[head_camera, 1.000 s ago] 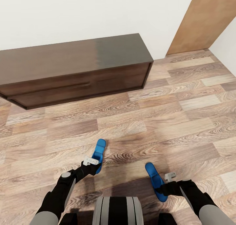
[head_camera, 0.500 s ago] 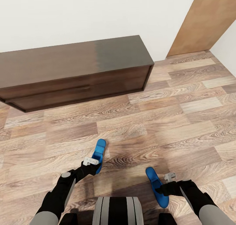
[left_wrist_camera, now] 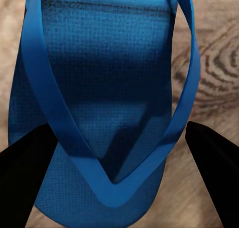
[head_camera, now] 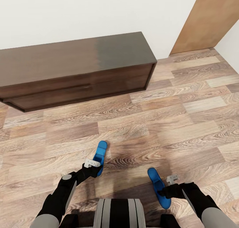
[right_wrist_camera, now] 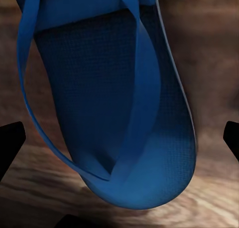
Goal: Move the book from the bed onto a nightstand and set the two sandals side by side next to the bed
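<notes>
The wood-plank floor fills most of the head view, with a white wall at the far side. A brown door stands at the far right, against that wall. A long low dark brown cabinet sits along the wall at the far left and centre, its top bare.

Near the bottom edge, the robot's grey trunk shows between two black arms. The left arm reaches forward at the near left; the right arm reaches in from the near right.

The left sandal is bright blue and points away from the robot, just left of centre. The left claw is clamped on its near end; in the left wrist view its two dark fingers press on either side of the sole, under the V-shaped strap. The right sandal, also blue, lies at the near right, well apart from the first and angled to the far left. The right claw is open around it; in the right wrist view the blue sole and strap lie on the floor, with dark fingertips at both edges.
</notes>
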You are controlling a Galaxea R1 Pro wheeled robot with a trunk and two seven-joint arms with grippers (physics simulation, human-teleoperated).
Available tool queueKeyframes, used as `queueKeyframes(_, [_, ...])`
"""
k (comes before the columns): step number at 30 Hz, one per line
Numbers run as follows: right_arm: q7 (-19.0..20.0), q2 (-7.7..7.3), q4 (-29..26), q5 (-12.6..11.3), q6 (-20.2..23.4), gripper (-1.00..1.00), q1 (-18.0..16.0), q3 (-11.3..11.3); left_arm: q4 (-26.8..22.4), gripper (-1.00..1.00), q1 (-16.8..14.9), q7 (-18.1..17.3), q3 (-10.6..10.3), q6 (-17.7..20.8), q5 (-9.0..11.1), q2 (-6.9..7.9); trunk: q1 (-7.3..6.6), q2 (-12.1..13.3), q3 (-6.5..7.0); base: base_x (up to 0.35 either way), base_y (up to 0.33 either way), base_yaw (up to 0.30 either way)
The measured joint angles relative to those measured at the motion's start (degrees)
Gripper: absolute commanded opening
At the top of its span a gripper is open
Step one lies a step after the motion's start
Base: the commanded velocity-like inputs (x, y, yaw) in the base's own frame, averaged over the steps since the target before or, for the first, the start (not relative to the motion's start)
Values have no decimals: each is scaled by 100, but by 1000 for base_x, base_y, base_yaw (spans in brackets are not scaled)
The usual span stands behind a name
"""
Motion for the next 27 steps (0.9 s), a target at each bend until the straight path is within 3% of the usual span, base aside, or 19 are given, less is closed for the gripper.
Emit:
queueKeyframes(5, [0, 0, 0, 1, 1, 100, 0, 0, 5, -100, 0, 0, -1, 0, -6, 0, 13, -6, -110, 0, 0, 0])
queueKeyframes(21, [0, 0, -2, 0, -3, 100, 0, 0, 5, -100, 0, 0, 0, 0, 0, 0, 13, -7, -111, 0, 0, 0])
queueKeyframes(22, [0, 0, -2, 0, -2, -100, 0, 0, 6, -100, 0, 0, -2, 0, 0, 0, 13, -7, -111, 0, 0, 0])
queueKeyframes(27, [0, -1, -5, 21, -8, -100, -1, 1, 4, -100, 2, 0, 0, 0, 0, 0, 13, -7, -111, 0, 0, 0])
